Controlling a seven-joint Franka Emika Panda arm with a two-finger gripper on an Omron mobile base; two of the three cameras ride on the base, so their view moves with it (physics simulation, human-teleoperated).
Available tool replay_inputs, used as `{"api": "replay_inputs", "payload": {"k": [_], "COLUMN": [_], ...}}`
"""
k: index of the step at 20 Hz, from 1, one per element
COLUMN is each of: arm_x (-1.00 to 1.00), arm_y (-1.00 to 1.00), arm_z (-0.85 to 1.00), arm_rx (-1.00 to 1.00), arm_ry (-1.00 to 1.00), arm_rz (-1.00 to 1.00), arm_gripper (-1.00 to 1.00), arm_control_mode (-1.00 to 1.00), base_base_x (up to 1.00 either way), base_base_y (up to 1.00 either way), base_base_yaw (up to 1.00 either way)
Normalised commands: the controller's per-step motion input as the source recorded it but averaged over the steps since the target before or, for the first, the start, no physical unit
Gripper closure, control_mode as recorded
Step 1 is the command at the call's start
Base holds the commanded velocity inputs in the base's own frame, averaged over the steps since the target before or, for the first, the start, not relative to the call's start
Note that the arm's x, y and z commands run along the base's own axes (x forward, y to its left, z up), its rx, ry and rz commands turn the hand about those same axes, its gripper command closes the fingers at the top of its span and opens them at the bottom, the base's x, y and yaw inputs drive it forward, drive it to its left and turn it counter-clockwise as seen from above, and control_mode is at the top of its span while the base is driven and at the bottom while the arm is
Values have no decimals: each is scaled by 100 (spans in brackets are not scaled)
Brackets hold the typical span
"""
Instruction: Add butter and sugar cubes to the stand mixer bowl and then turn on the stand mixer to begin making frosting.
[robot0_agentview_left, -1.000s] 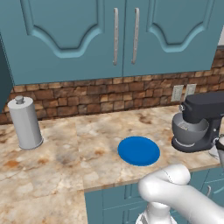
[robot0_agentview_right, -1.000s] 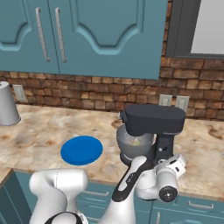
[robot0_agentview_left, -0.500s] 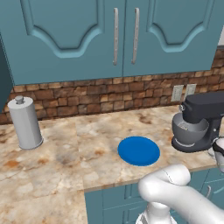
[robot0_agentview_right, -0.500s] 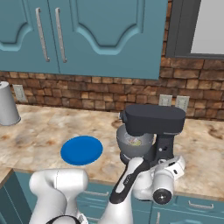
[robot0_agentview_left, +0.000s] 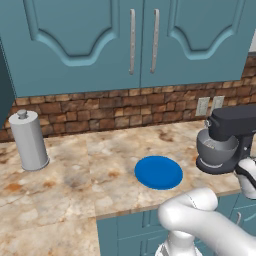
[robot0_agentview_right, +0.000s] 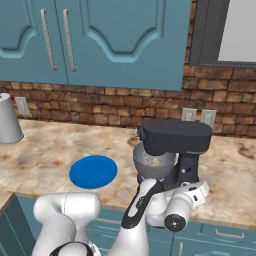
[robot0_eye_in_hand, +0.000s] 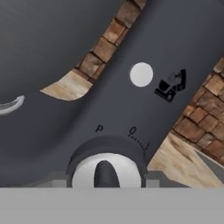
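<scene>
In the left base view the mixer (robot0_agentview_left: 231, 137) stands at the right end of the marbled counter (robot0_agentview_left: 90, 175), near the brick wall, its bowl (robot0_agentview_left: 216, 148) seated under the head. A blue plate (robot0_agentview_left: 159, 172) lies bare on the counter to the left of the mixer, apart from it, and a grey canister (robot0_agentview_left: 29, 141) stands far left. In the right base view the arm (robot0_agentview_right: 145, 210) reaches up to the front of the counter, with the hand just before the mixer's column (robot0_agentview_right: 189, 170); something pale lies in the bowl, but I cannot tell what. The plate sits to the left of the bowl, and two wall outlets (robot0_agentview_right: 198, 117) show behind the mixer. The hand view looks close at the dark column: a white-ringed knob (robot0_eye_in_hand: 106, 170) with a dark pointer sits at the bottom, marked P, 0 and 1 above it, and the finger pads (robot0_eye_in_hand: 52, 179) flank it on both sides, clasped on the knob. A white dot (robot0_eye_in_hand: 141, 74) and a small black symbol (robot0_eye_in_hand: 171, 85) lie higher on the column.
</scene>
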Motion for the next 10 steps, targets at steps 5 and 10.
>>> {"api": "replay_inputs", "payload": {"k": [5,10], "arm_x": [0,0], "arm_y": [3,17], "arm_z": [0,0], "arm_rx": [23,25], "arm_ry": [0,0], "arm_rz": [0,-3], "arm_gripper": [100,100], "arm_control_mode": [-100,-100], "base_base_x": [0,0], "base_base_y": [0,0], "base_base_yaw": [0,0]}}
